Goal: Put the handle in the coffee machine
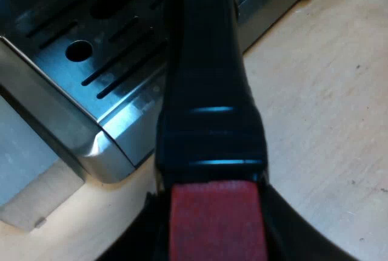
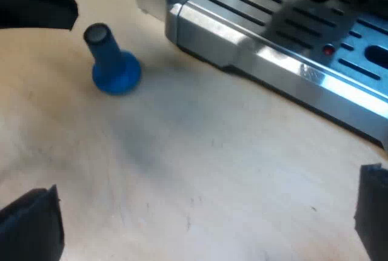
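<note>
The holder's dark handle (image 1: 209, 91) runs straight out from my left gripper (image 1: 215, 230), its red end (image 1: 217, 221) pinched between the black fingers. The handle reaches over the slotted metal drip tray (image 1: 103, 61) at the espresso machine's front; the holder's metal head is hidden beyond it. My right gripper (image 2: 200, 224) hovers open over the bare wooden table, with nothing between its fingers (image 2: 33, 224). The same drip tray (image 2: 285, 36) lies ahead of it.
A blue tamper (image 2: 112, 64) stands upright on the table (image 2: 200, 152) near the drip tray's corner. A small red dot (image 2: 328, 49) shows among the tray's slots. The tray's rounded metal corner (image 1: 100, 152) is just beside the handle.
</note>
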`<state>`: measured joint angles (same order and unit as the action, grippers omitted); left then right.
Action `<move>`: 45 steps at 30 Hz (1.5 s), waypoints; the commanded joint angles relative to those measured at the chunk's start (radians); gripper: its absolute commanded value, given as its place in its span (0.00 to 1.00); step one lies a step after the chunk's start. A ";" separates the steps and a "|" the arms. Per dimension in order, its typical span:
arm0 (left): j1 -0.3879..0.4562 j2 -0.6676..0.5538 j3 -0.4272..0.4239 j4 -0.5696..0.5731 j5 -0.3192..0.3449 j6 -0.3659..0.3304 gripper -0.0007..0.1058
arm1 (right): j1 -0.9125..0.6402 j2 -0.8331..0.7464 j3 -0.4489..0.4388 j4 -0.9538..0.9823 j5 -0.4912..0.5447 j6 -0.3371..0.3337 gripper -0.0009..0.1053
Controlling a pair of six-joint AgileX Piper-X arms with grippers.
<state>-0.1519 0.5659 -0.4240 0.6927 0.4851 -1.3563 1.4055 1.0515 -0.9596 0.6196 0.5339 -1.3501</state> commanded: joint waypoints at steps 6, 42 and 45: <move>0.001 -0.005 -0.015 -0.042 0.027 -0.004 0.01 | 0.065 -0.007 0.099 -0.192 0.079 0.008 1.00; 0.001 -0.005 -0.015 -0.042 0.027 -0.006 0.01 | 0.065 -0.007 0.098 -0.234 0.083 0.008 1.00; 0.001 -0.005 -0.015 -0.042 0.027 -0.006 0.01 | 0.065 -0.007 0.098 -0.234 0.083 0.008 1.00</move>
<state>-0.1519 0.5659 -0.4240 0.6945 0.4851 -1.3563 1.4709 1.0515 -0.8595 0.3992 0.6030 -1.3393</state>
